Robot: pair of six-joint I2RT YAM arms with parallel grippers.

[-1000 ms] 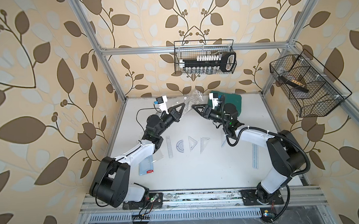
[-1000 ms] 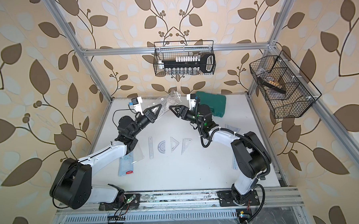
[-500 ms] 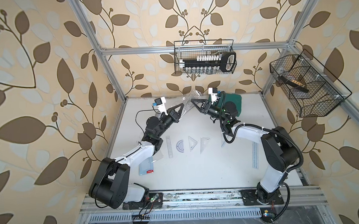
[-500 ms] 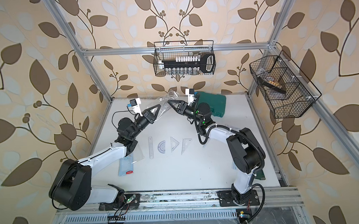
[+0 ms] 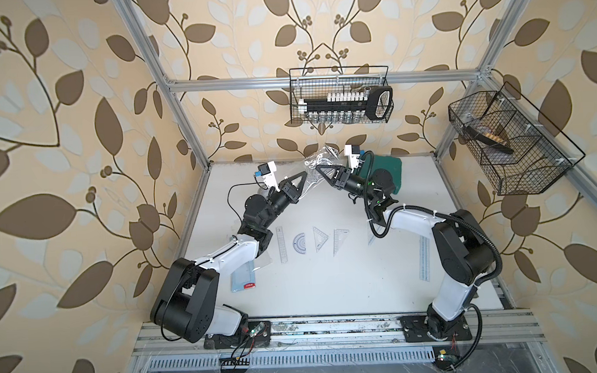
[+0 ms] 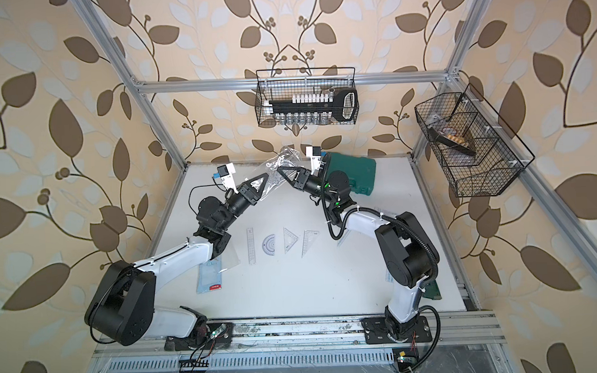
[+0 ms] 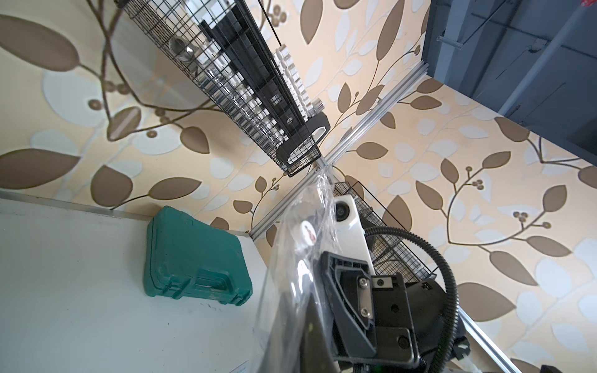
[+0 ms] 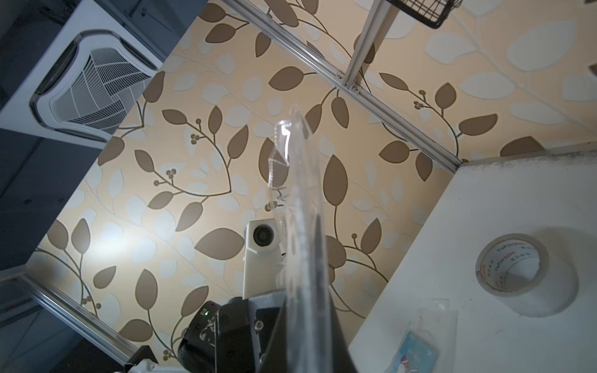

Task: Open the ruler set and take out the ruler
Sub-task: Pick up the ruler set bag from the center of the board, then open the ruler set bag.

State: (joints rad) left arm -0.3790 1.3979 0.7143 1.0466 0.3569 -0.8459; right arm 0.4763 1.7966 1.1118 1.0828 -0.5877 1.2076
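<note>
over the far middle of the bench (image 5: 329,297), both arms reach up with their wrists tilted inward. their tips nearly meet on a crumpled clear plastic bag (image 5: 320,157) held in the air. the left gripper (image 5: 304,174) is closed tight on the bag's lower edge. the right gripper (image 5: 318,168) is clamped fully onto it from the opposite side.

only the top views show the row lying flat on the bench between the arm bases. it holds a thin clear straight ruler (image 5: 283,245), a half-round protractor (image 5: 300,243) and two triangular set squares (image 5: 319,238), all well apart from the grippers. a flat pouch with a red label (image 5: 242,280) sits partly under the left forearm.

only the right wrist view shows a pale roll of tape (image 8: 512,264) lying flat. in that view the glossy film rises edge-on from between the jaws.

the left wrist view alone shows a round white sticker (image 7: 307,231) on the bag. it also shows the moulded lid and latches of the green case (image 7: 193,255) by the back wall.
</note>
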